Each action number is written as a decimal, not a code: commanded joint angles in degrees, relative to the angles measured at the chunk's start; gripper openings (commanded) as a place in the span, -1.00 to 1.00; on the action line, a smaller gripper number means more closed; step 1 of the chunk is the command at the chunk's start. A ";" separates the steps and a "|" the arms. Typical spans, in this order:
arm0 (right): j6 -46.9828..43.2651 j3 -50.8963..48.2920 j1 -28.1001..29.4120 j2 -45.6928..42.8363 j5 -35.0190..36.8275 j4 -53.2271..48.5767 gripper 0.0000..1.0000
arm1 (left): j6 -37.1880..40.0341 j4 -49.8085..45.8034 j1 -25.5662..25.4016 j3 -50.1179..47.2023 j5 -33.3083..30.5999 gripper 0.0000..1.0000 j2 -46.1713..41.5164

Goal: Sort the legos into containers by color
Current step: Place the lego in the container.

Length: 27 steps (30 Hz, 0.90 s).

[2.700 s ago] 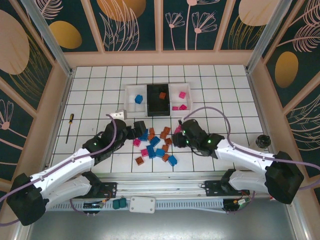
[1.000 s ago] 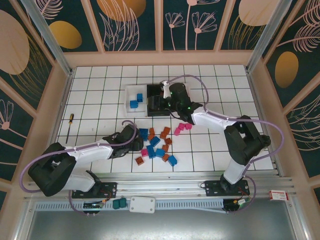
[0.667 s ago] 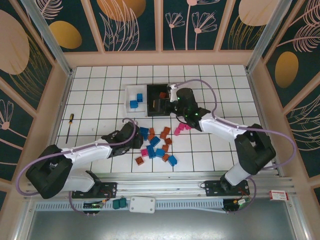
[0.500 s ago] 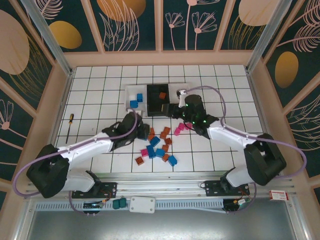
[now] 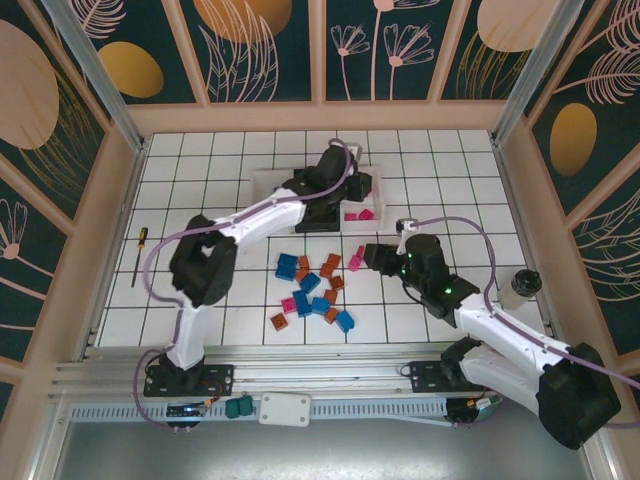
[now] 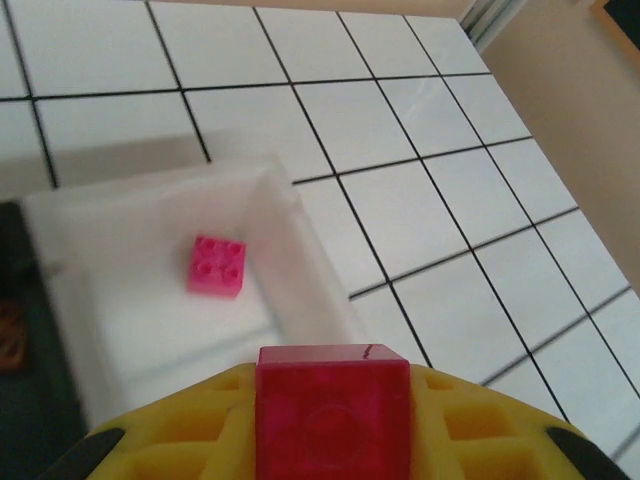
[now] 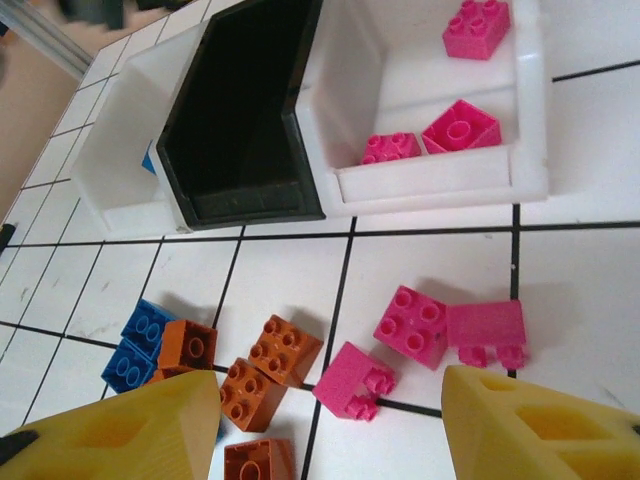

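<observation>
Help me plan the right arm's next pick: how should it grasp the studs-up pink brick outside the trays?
Probably from above, pinching the studs-up pink brick across its far and near side walls: studs face up, and a tipped pink brick crowds its right side.

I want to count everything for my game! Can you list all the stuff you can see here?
trays: three joined in a row, white, black, white, far middle of floor
bricks in tray: three, pink, right white tray
loose bricks: over a dozen, blue, orange, pink, floor before the trays
screwdriver: one, yellow and black, floor's left side
teal blocks: two, near rail
white box: one, near rail
left hand: one, yellow, shut on a pink brick by the right white tray
right hand: one, yellow, open over loose bricks
</observation>
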 commanded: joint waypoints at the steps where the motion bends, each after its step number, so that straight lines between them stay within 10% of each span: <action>1: 1.66 -1.36 -0.10 -1.90 1.54 -3.38 0.22 | 2.05 -8.45 -0.17 10.06 0.09 -0.50 7.27; 15: -1.93 -3.39 5.67 -1.94 -9.57 -6.70 0.24 | -0.14 -11.40 0.27 21.99 2.15 0.40 11.11; 27: -4.13 -0.30 23.06 9.64 -7.12 -9.29 0.33 | -4.21 8.21 -0.56 -22.91 2.31 0.98 -28.62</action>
